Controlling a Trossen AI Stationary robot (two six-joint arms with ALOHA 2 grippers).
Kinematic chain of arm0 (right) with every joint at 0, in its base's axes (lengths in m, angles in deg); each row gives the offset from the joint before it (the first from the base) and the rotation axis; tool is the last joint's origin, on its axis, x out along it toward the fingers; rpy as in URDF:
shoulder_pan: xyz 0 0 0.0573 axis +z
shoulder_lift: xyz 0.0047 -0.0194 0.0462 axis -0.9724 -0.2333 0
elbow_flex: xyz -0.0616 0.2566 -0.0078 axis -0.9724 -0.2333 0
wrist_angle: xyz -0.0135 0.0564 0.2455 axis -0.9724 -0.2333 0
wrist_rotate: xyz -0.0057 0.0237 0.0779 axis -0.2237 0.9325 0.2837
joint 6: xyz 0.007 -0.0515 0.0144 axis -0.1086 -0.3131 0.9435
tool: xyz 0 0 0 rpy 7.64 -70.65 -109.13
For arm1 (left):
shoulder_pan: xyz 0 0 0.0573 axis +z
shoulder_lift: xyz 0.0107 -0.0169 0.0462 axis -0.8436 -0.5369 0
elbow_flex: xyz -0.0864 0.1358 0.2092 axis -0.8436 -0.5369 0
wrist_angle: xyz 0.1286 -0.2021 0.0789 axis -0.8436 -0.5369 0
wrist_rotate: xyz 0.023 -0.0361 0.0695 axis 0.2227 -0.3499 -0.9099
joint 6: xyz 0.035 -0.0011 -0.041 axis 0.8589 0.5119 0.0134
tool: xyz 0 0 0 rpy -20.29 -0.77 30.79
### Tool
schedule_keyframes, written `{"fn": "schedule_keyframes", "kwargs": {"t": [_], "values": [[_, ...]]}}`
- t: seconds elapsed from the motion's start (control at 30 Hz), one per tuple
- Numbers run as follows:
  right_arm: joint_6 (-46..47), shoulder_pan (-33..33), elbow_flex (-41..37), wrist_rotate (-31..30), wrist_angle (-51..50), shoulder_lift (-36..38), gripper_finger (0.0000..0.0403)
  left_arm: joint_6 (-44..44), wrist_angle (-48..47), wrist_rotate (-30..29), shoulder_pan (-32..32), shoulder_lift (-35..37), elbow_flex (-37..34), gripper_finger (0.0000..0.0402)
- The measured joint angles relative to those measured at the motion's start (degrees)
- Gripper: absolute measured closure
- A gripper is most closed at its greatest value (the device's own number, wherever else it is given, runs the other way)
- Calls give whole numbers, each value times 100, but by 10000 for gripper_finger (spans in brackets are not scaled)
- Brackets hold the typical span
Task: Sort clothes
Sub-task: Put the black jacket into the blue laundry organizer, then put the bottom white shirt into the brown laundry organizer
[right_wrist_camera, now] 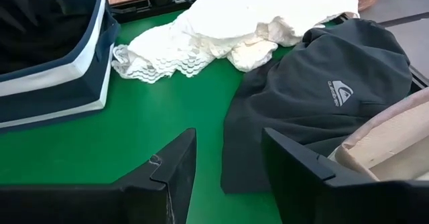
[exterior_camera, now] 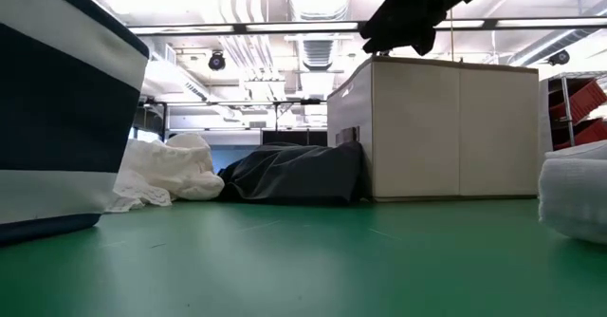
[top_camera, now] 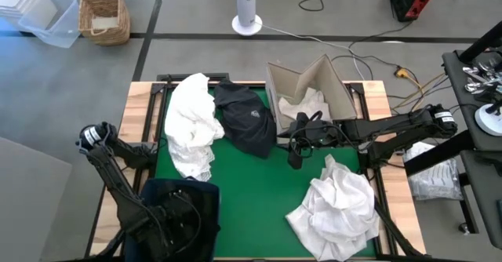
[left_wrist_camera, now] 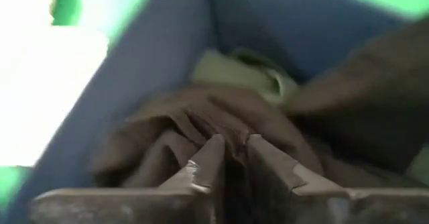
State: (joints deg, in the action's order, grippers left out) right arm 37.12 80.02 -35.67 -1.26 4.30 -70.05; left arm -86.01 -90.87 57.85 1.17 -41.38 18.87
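My left gripper (left_wrist_camera: 234,153) is down inside the navy fabric bin (top_camera: 182,190) at the table's near left corner, shut on a dark garment (left_wrist_camera: 201,117) lying in it. A pale piece of cloth (left_wrist_camera: 244,70) lies behind that garment. My right gripper (right_wrist_camera: 228,163) is open and hovers above the green mat, by the near left corner of the cardboard box (top_camera: 314,80). Ahead of it lies the navy garment with a small logo (right_wrist_camera: 322,96). A white lacy heap (top_camera: 192,125) rests on the mat beside that garment. More white cloth (top_camera: 307,105) lies in the box, and another white heap (top_camera: 337,203) sits near right. My left gripper pinches a bunched fold of the dark garment (left_wrist_camera: 224,133) between its two fingertips, coming from above into the bin. Folds run toward the fingertips. The rest of the garment lies in the bin's bottom. One layer or several, I cannot tell.
The box (exterior_camera: 446,127) stands at the mat's far right, and the bin (exterior_camera: 57,118) at near left. Bare green mat (top_camera: 259,191) lies between the heaps. A wicker basket (top_camera: 103,15), a clear tub and a fan stand on the floor beyond the table.
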Motion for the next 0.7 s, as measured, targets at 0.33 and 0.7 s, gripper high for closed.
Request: {"fn": "schedule_keyframes", "kwargs": {"t": [0.33, 0.7], "values": [[10, 0, -24, 0, 4, 0, 254, 345, -489, -1064, 169, 0, 179, 302], [-21, -2, -26, -46, 4, 0, 245, 1021, 144, -2098, 791, 0, -442, 320]]}}
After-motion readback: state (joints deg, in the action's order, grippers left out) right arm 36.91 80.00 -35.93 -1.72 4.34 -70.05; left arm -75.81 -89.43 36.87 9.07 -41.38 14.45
